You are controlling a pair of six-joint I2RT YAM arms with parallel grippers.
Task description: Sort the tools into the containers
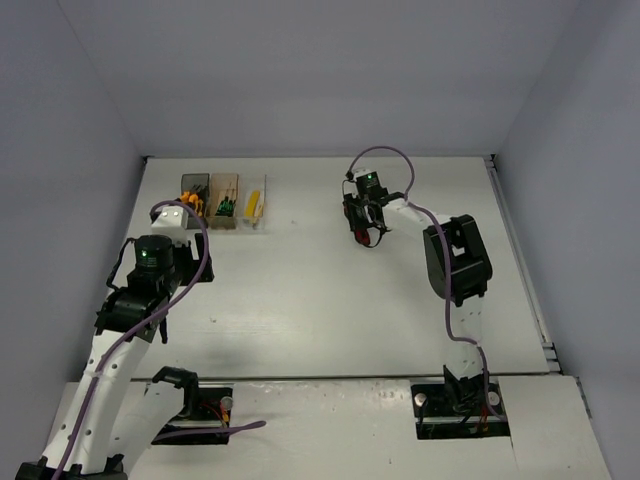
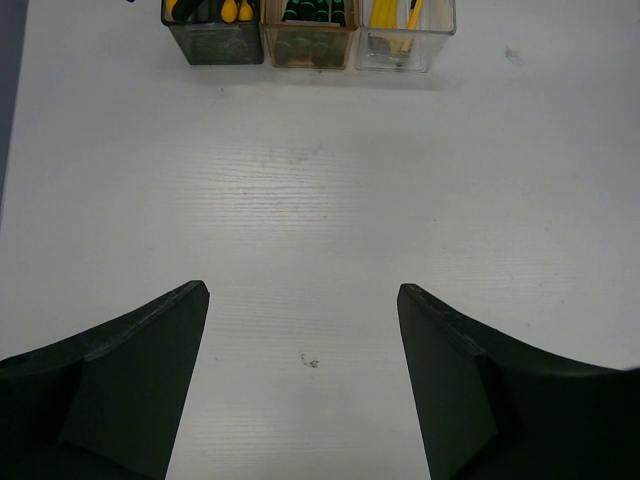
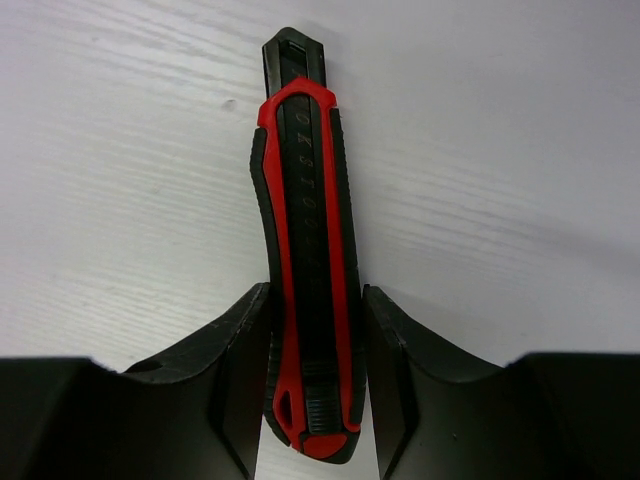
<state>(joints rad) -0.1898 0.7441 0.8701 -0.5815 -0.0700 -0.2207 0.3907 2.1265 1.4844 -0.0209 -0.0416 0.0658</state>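
Note:
My right gripper (image 3: 315,300) is shut on a red-and-black utility knife (image 3: 305,210), gripping it near its butt end, with the tip pointing away over the white table. In the top view this gripper (image 1: 365,228) is at the far centre-right and a bit of the red knife (image 1: 360,238) shows under it. Three bins stand in a row at the far left: dark grey (image 1: 194,200) with yellow and orange handles, amber (image 1: 225,202) with green-topped screwdrivers, and clear (image 1: 254,203) with a yellow tool. My left gripper (image 2: 300,290) is open and empty, just short of the bins.
The bins show at the top of the left wrist view: grey (image 2: 213,48), amber (image 2: 308,50), clear (image 2: 405,52). Grey walls enclose the table (image 1: 330,300) on the left, back and right. The right arm's elbow (image 1: 457,258) stands over the right half.

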